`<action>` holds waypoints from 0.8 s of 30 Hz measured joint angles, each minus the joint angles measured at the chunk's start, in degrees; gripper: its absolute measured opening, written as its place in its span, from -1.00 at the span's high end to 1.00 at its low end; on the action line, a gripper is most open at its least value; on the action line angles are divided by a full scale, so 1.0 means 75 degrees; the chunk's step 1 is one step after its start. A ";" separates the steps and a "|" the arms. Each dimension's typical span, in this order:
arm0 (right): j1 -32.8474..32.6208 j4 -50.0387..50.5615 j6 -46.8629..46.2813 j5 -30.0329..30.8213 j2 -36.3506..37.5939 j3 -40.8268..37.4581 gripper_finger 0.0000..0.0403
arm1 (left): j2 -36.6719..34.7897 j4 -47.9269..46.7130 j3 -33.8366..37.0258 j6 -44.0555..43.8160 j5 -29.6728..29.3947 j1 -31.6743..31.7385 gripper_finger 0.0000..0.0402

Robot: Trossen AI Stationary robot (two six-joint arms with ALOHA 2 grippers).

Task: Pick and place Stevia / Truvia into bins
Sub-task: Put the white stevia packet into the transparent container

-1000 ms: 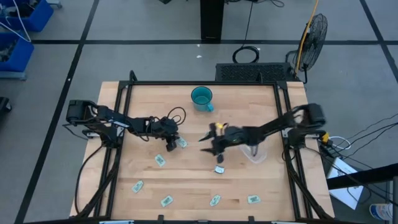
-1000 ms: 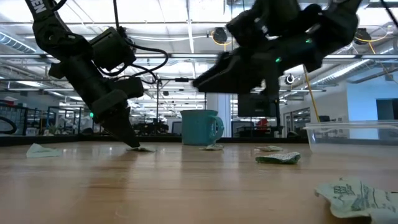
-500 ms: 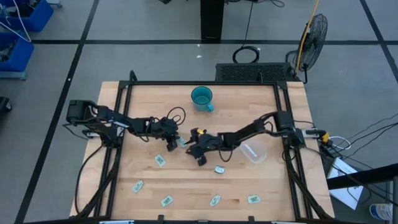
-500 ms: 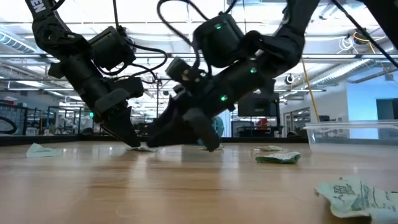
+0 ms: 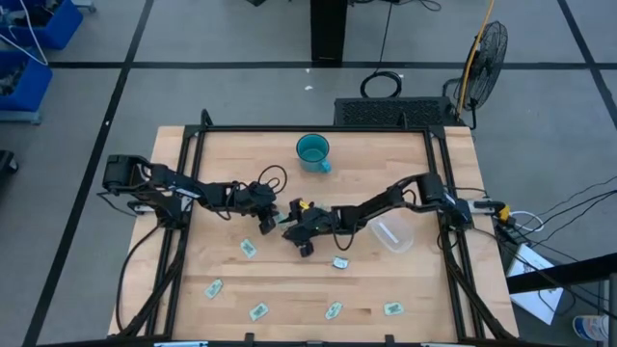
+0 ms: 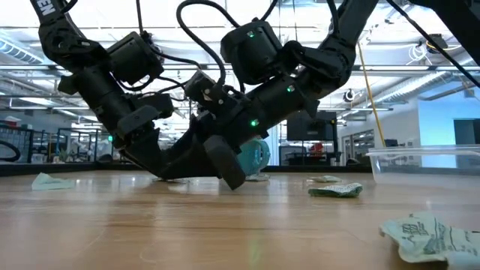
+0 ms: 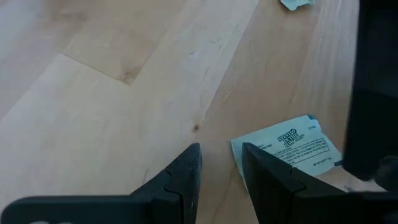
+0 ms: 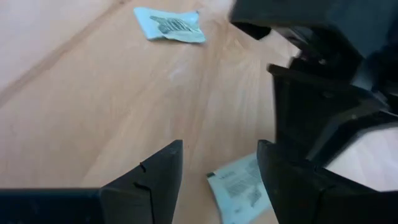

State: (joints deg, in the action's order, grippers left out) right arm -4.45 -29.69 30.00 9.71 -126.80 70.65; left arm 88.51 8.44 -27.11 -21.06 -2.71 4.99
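Small pale green and white Stevia sachets lie scattered flat on the wooden table, several along its near part. One sachet lies flat in the table's middle between the two grippers. My left gripper is tipped down at the table, open a little, and that sachet lies just outside one finger. My right gripper is open and low, its fingers standing on either side of the same sachet. The clear tub sits to the right, behind my right arm. My left gripper has the sachet's edge right beside the outer side of one finger. I cannot tell whether they touch. My right gripper's fingers stand apart from the sachet, and I cannot tell whether they touch it.
A teal mug stands toward the far edge. A crumpled sachet lies near my right forearm, and another sachet lies just nearward of my left gripper. A black frame rail borders the table. The two grippers are nearly against each other.
My right arm has swung from beside the tub toward the table's left and gone down, and its open gripper now sits low next to my left gripper over the middle sachet. My left arm has kept still.
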 joint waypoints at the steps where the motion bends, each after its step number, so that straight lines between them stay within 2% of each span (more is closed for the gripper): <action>1: 0.0016 0.0021 0.0018 0.0043 0.0000 0.0000 0.01 | -0.0001 -0.0023 0.0000 0.0012 0.0009 0.0000 0.37; 9: 0.0089 0.0729 0.0129 0.0075 -0.0009 -0.0006 0.01 | -0.0003 -0.0191 -0.0012 -0.0212 0.0022 0.0000 0.37; 13: 0.0114 0.0866 -0.0240 -0.0576 -0.0023 -0.0012 0.01 | -0.0003 -0.0203 -0.0011 -0.0226 0.0025 0.0000 0.37; 19: 0.0209 0.1380 -0.0865 -0.0354 -0.0020 -0.0012 0.02 | -0.0003 -0.0206 -0.0007 -0.0297 0.0025 0.0000 0.37; 24: 0.0233 0.1690 -0.1109 -0.0364 -0.0023 0.0009 0.16 | -0.0003 -0.0120 -0.0003 -0.0347 0.0025 0.0000 0.37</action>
State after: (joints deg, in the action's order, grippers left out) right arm -2.70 -17.02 21.68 6.98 -126.98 70.72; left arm 88.49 7.54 -27.14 -23.67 -2.52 4.99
